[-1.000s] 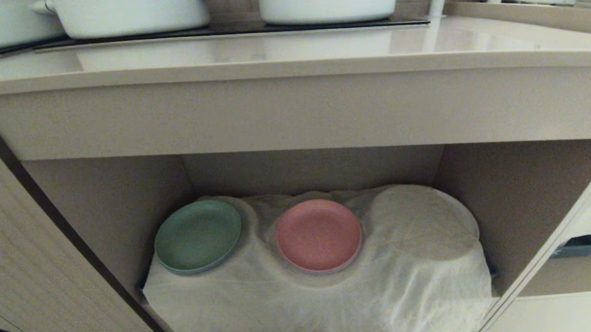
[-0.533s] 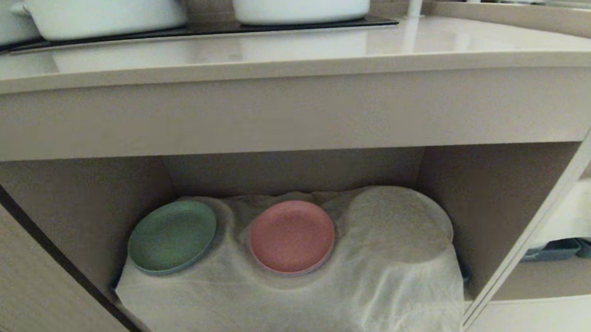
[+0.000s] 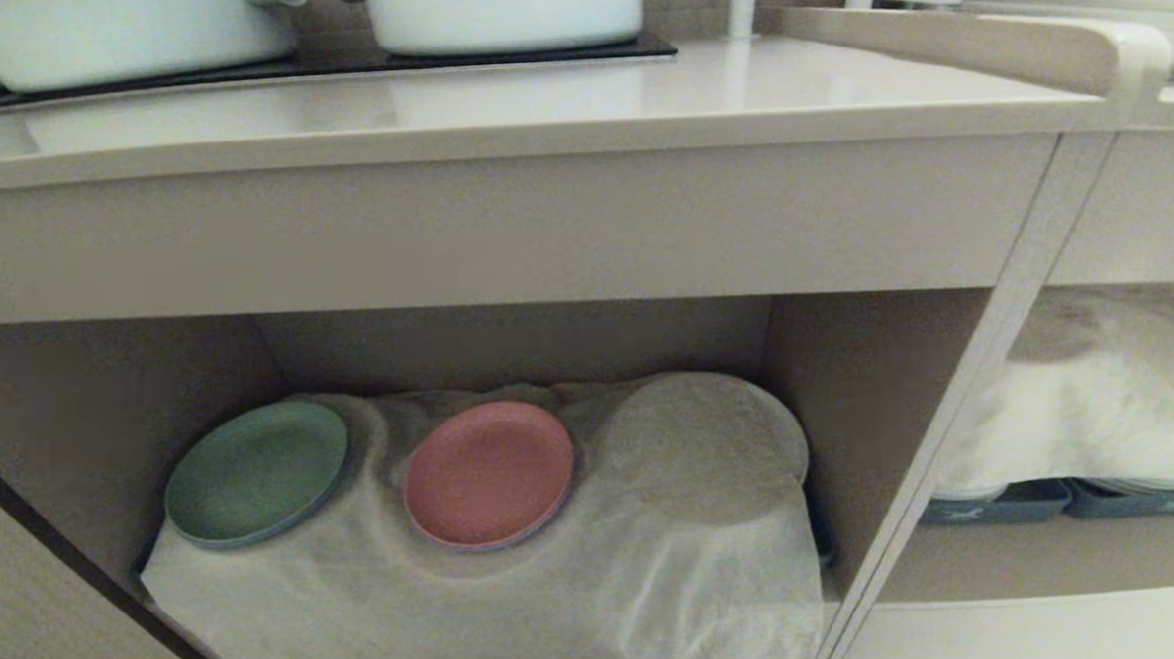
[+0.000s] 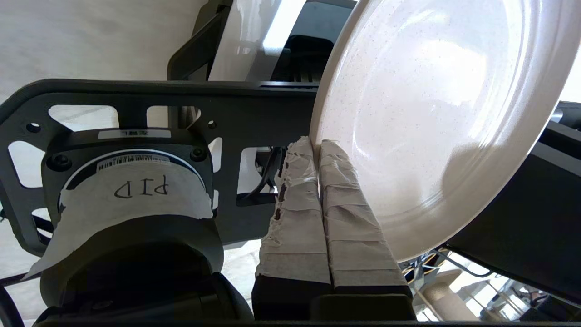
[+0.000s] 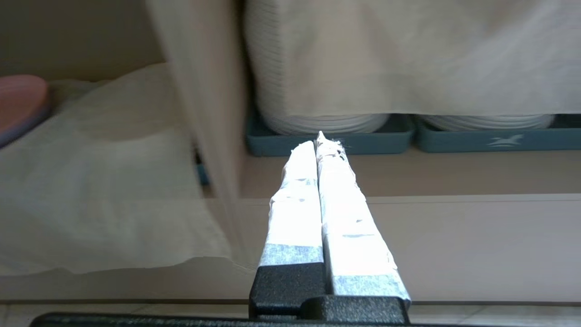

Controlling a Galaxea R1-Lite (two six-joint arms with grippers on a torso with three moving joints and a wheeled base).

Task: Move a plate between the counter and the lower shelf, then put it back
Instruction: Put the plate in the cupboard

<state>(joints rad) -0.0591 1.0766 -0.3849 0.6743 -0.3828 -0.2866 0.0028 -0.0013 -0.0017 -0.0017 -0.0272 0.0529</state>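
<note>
Head view: beige surface (image 3: 538, 104) carrying white pots (image 3: 504, 11) above the lower shelf (image 3: 85, 411), where green plate (image 3: 254, 473) and pink plate (image 3: 487, 474) lie on white cloth (image 3: 578, 577). Compared with earlier, the whole scene sits further left. Left gripper (image 4: 316, 144) clamps the cream plate (image 4: 435, 113) by its rim, outside the shelf; right gripper (image 5: 320, 138) is closed, empty, facing the divider's edge.

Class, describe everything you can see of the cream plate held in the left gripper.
The plate is round, cream and finely speckled, with a shallow raised rim and a glossy surface that catches soft window light. It looks like ceramic or melamine. It is held tilted on edge, not lying flat. The left gripper is shut on its rim, one tape-wrapped finger on each face. Dark robot framework lies behind it; nothing else touches it. It does not show in the head view.
</note>
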